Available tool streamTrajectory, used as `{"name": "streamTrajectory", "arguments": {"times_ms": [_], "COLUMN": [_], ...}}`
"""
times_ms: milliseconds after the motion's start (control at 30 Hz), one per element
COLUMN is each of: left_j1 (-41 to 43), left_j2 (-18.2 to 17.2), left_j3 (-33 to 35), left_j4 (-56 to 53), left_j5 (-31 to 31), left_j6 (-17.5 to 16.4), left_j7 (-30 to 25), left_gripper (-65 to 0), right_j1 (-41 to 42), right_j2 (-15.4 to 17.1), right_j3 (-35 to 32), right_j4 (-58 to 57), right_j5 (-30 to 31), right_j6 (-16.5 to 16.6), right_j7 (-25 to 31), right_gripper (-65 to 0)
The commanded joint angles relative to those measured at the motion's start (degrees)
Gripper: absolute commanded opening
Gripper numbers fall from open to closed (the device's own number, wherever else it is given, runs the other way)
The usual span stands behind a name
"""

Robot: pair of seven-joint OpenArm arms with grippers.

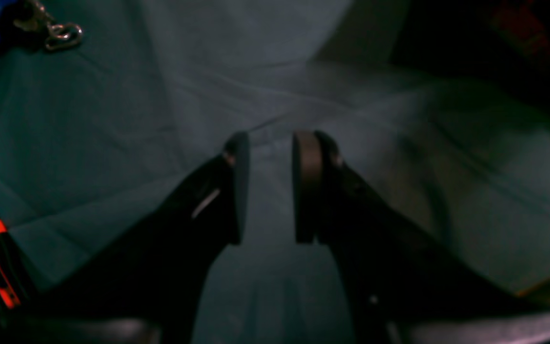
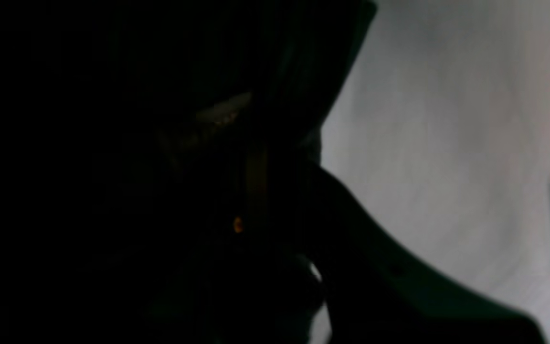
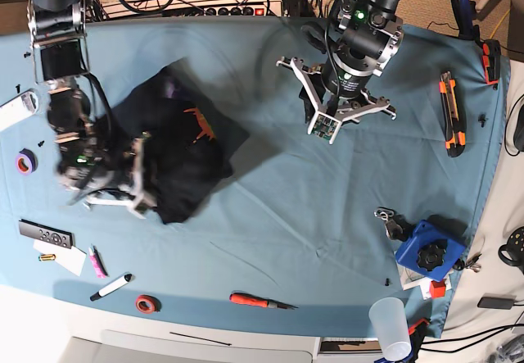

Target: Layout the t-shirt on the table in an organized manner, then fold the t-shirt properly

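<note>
While bunched, the t-shirt (image 3: 176,154) runs diagonally, far-left to near-right.

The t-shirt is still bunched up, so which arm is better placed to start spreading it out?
The right. Its gripper is already at the crumpled t-shirt, while the left gripper hangs open over bare table, well away from it.

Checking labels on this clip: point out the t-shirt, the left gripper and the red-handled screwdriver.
t-shirt (image 3: 176,162): base view, on the crumpled black fabric's middle.
left gripper (image 1: 270,186): left wrist view, midway between its open fingertips.
red-handled screwdriver (image 3: 250,300): base view, on the red handle near the table's front edge.
</note>
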Motion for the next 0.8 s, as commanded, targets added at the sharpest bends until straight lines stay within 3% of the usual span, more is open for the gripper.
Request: {"name": "streamTrajectory", "arguments": {"times_ms": [0, 133, 400, 567, 767], "left_j1": [-0.13, -0.13, -0.13, -0.11, -0.13], "left_j2": [0.17, 0.17, 0.17, 0.17, 0.17], "left_j3": [-0.04, -0.04, -0.04, -0.04, -0.04], "left_j4": [0.98, 0.98, 0.98, 0.98, 1.01], "left_j5": [0.17, 0.2, 0.2, 0.2, 0.2], "left_j6": [0.04, 0.02, 0.04, 0.04, 0.04], "left_j7": [-1.6, -1.6, -2.01, -1.99, -2.01], "left_gripper": [-47.7, -47.7, -47.7, -47.7, -47.7], "right_j1": [2.97, 7.85, 11.47, 11.47, 11.5], "right_j2": [0.63, -0.11, -7.58, -11.19, -12.37], "right_j3": [-2.08, -12.57, -23.08, -24.06, -24.04], "right_j4": [0.83, 0.83, 0.72, 0.72, 0.72], "right_j5": [-0.83, -6.45, -24.26, -25.9, -25.77], "right_j6": [-0.12, -2.54, -2.71, -3.04, -5.55], "right_j7": [2.56, 7.02, 21.03, 20.33, 12.2], "right_gripper": [-65.0, -65.0, -65.0, -65.0, -64.1]}}
